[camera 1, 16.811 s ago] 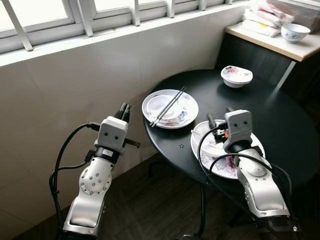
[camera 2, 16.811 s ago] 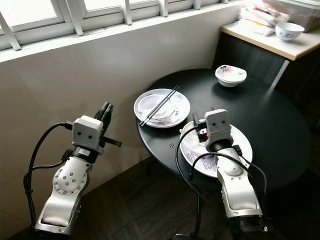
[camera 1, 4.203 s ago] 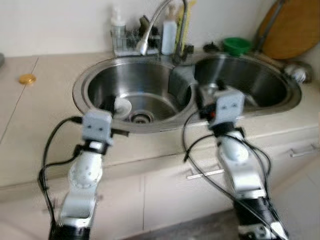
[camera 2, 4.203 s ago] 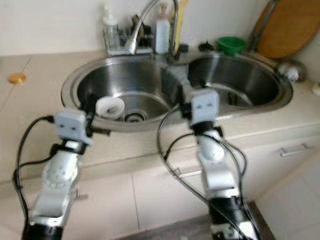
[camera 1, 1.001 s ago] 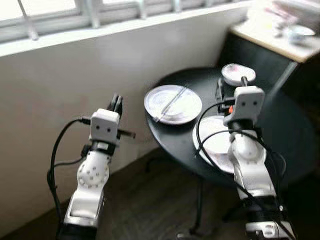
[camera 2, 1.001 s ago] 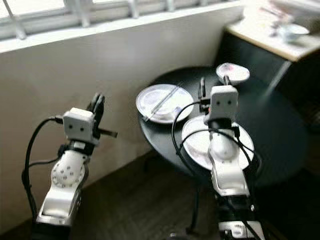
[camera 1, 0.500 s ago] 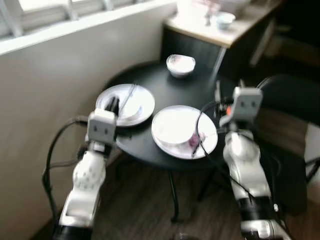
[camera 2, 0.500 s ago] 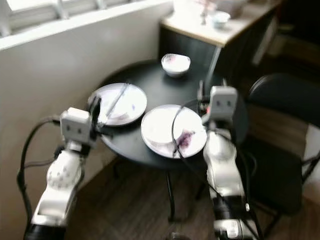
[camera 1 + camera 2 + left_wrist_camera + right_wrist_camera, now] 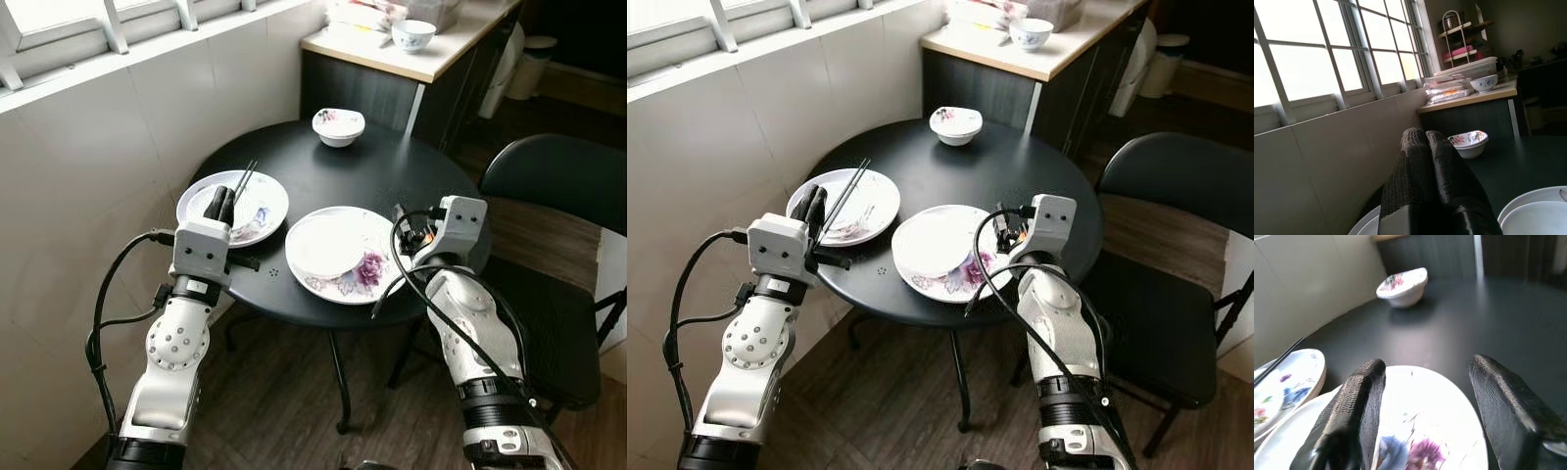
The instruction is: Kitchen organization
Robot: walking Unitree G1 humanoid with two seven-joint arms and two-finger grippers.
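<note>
Right wrist view has the right gripper (image 9: 1422,406) spread wide, holding nothing, hovering at the right edge of the big plate (image 9: 338,257). The left gripper (image 9: 222,207) has its fingers pressed together, empty, beside the chopstick plate (image 9: 260,201). Both plates and a bowl (image 9: 338,125) sit on the table (image 9: 411,176), so clearing seems barely begun. No readable writing.

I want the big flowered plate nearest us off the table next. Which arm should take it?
Probably the right. The right gripper is open, its fingers spread by the right rim of the flowered plate. The left gripper is shut and sits over the other plate with chopsticks.
</note>
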